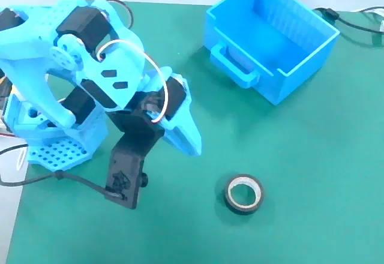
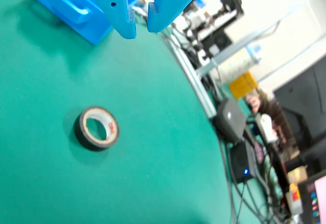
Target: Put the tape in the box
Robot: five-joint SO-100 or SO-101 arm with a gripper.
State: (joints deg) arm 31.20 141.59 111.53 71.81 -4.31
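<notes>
Your arm [image 1: 90,78] is folding low over its base, wrist pointing down and forward. Your gripper [image 2: 141,28] is hanging empty, its fingers [image 2: 119,10] sitting slightly apart.

The tape [image 1: 244,194] was a small black roll with a whitish inner core, lying flat on the green desk [image 1: 312,174] with its hole facing up; in the wrist view [image 2: 96,128] the core showed red print. The box [image 1: 271,37] was a bright blue open-topped bin with ribbed inner walls and a loop handle on its near side. It stood upright, well apart from the tape, and looked empty.
</notes>
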